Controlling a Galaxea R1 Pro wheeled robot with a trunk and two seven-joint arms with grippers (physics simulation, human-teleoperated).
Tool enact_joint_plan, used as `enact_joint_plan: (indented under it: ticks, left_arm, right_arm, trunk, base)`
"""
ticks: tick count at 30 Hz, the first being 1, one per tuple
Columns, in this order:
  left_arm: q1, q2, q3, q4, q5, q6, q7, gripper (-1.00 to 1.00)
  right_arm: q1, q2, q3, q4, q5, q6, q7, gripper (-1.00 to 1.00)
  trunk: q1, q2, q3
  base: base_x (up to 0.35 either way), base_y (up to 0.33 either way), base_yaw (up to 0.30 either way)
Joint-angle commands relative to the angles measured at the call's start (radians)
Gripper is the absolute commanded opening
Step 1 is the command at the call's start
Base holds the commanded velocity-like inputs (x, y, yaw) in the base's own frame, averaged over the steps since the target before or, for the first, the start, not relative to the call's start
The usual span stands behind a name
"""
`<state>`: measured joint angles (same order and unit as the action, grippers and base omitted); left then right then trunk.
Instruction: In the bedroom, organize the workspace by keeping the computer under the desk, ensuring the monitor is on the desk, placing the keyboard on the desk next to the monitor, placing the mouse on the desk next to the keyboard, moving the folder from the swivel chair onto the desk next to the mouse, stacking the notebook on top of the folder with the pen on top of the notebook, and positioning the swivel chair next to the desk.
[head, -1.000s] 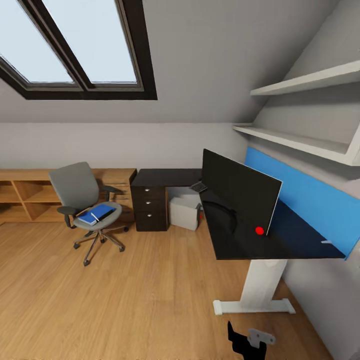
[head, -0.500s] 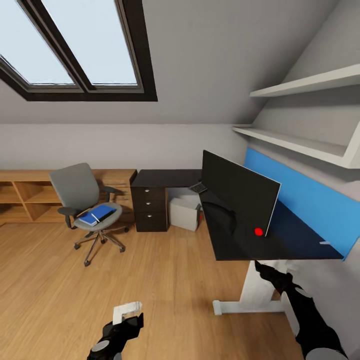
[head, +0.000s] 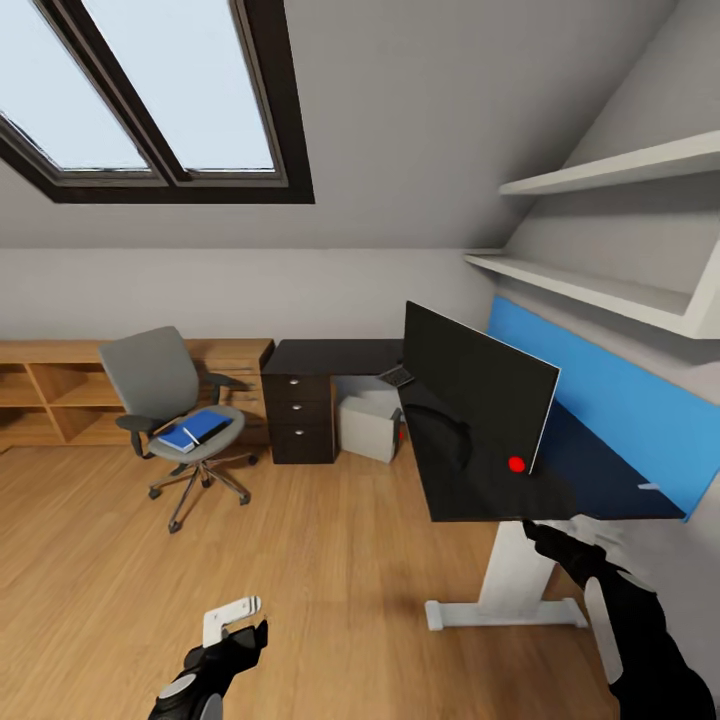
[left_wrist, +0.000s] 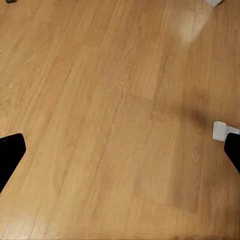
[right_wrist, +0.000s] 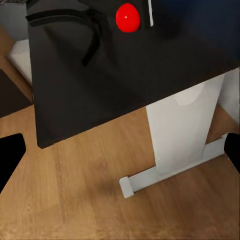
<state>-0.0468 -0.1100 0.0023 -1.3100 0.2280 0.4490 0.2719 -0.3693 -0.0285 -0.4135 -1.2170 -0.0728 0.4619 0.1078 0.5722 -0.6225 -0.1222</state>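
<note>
In the head view the black L-shaped table is seen at 3 o'clock, with the monitor standing on it, a red round object lying by the screen's near lower corner, and the keyboard resting on the far part of the top beyond the monitor. The computer is set on the floor under the table, just beside the black drawer unit. The swivel chair stands well apart from the table at 9 o'clock, in front of a low wooden shelf unit; the blue folder lies on its seat and a dark notebook on top of the folder. A blue wall panel runs behind the table. The left gripper is held low over the wood floor at 7 o'clock, the right gripper at 4 o'clock, just under the table's near edge. The right wrist view gives what the head view lacks: the table's near edge from close by, its white leg and foot, with dark fingers at both edges of the frame, spread wide with nothing between them. The left wrist view shows bare floor, with that gripper's fingers likewise parted and empty.
</note>
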Motion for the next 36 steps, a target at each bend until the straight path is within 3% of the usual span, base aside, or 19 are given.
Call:
enact_joint_plan:
  ticks: [1,10,11,19,27,32,36]
  left_arm:
    - [-0.001,0.0,0.0,0.0,0.01,0.004,0.008,1.0]
    - [-0.001,0.0,0.0,0.029,0.008,0.005,0.013,1.0]
    - [-0.001,0.0,0.0,0.05,0.009,0.004,0.012,1.0]
    - [-0.001,0.0,0.001,0.055,0.008,0.004,0.012,1.0]
    - [-0.001,0.0,0.001,0.055,0.008,0.004,0.012,1.0]
    - [-0.001,0.0,0.001,0.057,0.009,0.004,0.012,1.0]
    - [-0.001,0.0,0.002,0.102,0.009,0.002,0.012,1.0]
  right_arm:
    - [0.008,0.001,-0.002,-0.008,-0.009,0.006,0.003,1.0]
    - [0.02,0.002,-0.003,-0.046,-0.003,-0.004,0.003,1.0]
    - [0.02,-0.002,-0.002,-0.014,0.003,-0.101,-0.004,1.0]
    - [0.02,-0.015,-0.001,0.042,0.005,-0.18,-0.005,1.0]
    - [0.019,-0.022,0.0,0.063,0.008,-0.199,-0.013,1.0]
    - [0.019,-0.027,0.001,0.068,0.032,-0.226,-0.015,1.0]
    - [0.018,-0.031,0.0,0.077,0.04,-0.248,-0.016,1.0]
  trunk:
    - [0.0,-0.002,-0.002]
    - [0.0,-0.002,-0.002]
    - [0.0,-0.002,-0.002]
    - [0.0,-0.002,-0.002]
    - [0.0,-0.002,-0.002]
    - [0.0,-0.002,-0.002]
    - [0.0,-0.002,-0.002]
  base:
    - [0.0,-0.093,0.0]
    - [0.0,-0.296,0.0]
    - [0.046,-0.335,0.0]
    - [0.206,-0.247,0.0]
    - [0.313,-0.053,0.0]
    - [0.326,-0.003,0.0]
    - [0.327,-0.012,0.0]
